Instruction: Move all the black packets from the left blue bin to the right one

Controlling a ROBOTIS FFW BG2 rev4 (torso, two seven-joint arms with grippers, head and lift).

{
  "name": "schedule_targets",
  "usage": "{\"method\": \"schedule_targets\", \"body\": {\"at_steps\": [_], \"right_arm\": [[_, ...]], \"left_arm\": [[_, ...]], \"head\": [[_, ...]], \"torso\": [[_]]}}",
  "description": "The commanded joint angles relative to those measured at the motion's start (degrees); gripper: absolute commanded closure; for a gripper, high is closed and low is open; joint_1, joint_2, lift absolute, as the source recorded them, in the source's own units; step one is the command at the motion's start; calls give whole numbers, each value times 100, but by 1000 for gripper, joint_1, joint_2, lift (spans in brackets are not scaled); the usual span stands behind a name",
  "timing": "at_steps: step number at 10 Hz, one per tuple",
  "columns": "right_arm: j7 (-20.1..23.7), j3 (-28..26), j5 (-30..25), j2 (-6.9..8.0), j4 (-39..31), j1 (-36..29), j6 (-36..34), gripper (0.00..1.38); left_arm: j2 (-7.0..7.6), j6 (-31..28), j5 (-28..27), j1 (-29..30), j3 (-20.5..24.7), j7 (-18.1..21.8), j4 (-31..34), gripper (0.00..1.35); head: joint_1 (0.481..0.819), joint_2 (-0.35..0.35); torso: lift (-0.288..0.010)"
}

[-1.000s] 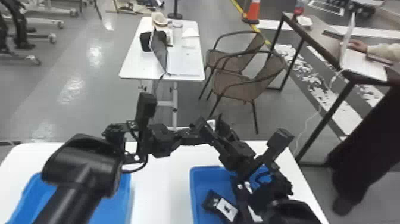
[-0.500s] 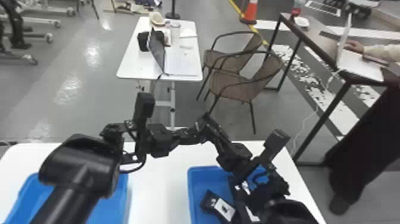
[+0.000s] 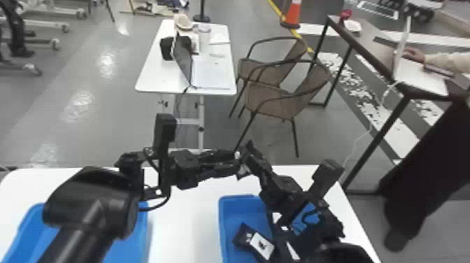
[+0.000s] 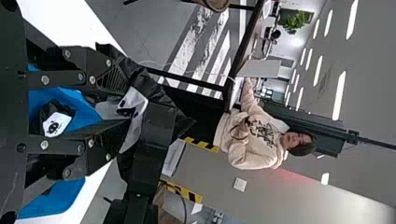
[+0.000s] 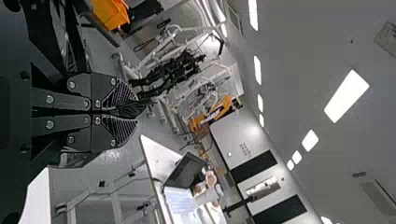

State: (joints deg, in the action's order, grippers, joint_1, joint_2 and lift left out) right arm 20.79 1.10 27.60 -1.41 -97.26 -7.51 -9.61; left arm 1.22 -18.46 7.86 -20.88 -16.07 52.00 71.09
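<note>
Could drop the black packet (image 4: 134, 101), pinched at its edge in the right claw (image 5: 135, 109) and between the spread left claw's (image 4: 124, 110) fingertips, through snagging there before reaching the right blue bin (image 3: 241, 197), lower than both claws.

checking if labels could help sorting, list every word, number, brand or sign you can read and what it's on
Nothing can be quoted; no words or numbers are legible.
Packet at the right gripper, label: a dark face-like mark on white, no readable words.
Packet in the right bin, label: a small dark mark on white, too blurred.
Wall panel: rows of tiny marks, too small.
</note>
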Motion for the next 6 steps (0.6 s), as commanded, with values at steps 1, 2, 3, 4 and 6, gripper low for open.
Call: {"method": "schedule_targets", "body": {"at_steps": [1,2,3,4,6], "right_arm": [[-75,-172,-70,0,-83,-128,65,1285],[-154,-269,-114,0,-91,-190,118,1285],[-216,-383,-123,0,-100,-260,135,1285],[-260,-471,-149,0,-127,-348,135,1285],[-348,-691,-105,0,-39,-550,-41,1285]], "left_arm": [[45,-70,-48,207,157,3,151,234],[80,-96,-162,444,421,3,397,142],[98,-184,-250,752,772,3,687,130],[98,-281,-268,1112,1185,-23,1048,130],[98,-351,-312,1806,1941,-172,1830,130]], "head": [[695,-184],[695,-194],[695,-195],[695,-188],[695,-161]], "torso": [[0],[0],[0],[0],[0]]}}
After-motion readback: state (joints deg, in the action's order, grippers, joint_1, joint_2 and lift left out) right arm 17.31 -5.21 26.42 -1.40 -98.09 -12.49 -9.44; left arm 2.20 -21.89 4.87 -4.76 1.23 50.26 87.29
